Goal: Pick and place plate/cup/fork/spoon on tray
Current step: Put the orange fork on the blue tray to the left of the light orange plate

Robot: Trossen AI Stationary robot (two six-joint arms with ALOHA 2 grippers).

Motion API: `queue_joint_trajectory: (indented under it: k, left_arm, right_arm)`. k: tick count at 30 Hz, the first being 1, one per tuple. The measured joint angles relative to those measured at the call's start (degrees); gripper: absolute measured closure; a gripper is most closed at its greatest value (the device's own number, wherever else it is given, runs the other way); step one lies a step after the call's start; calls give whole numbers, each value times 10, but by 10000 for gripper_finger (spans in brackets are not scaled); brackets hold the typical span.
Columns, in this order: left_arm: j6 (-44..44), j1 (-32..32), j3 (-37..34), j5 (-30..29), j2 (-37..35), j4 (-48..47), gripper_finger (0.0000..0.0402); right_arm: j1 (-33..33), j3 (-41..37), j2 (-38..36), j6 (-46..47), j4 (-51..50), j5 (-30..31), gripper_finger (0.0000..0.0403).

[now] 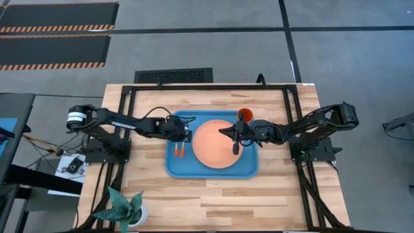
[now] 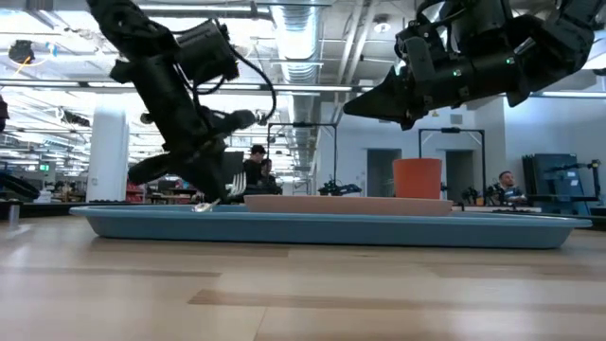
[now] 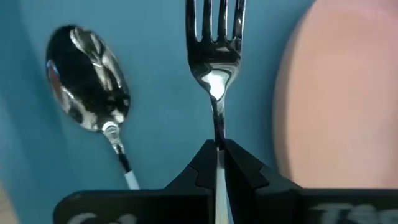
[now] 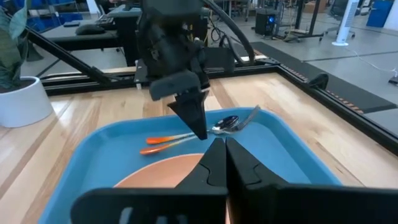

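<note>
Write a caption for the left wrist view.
Left gripper shut on fork beside spoon on tray.

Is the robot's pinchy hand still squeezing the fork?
Yes. The left gripper is shut on the fork, its handle pinched between both fingers, over the tray.

tray (image 1: 213,169): table centre
plate (image 1: 217,144): in tray, right part
fork (image 1: 182,151), spoon (image 1: 176,152): in tray, left of plate
cup (image 1: 245,115): tray's far right corner
</note>
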Motion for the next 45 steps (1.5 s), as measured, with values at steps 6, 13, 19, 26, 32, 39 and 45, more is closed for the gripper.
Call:
queue_joint_trajectory:
  k: [6,13,19,26,32,39,45]
  left_arm:
    - [-3,12,23,21,28,-22,401]
    - [-34,13,23,20,38,-37,394]
    - [-48,13,23,18,41,-43,382]
    - [-62,13,23,3,41,-44,379]
    - [-74,13,23,3,41,-44,361]
    - [-48,13,23,8,41,-43,351]
    - [-18,13,23,28,41,-46,364]
  right_arm:
    - [0,0,0,0,3,0,398]
    - [0,0,0,0,3,0,398]
    - [0,0,0,0,4,0,398]
    - [0,0,0,1,4,0,398]
    - [0,0,0,1,4,0,398]
    - [0,0,0,0,4,0,397]
    - [0,0,0,2,3,0,397]
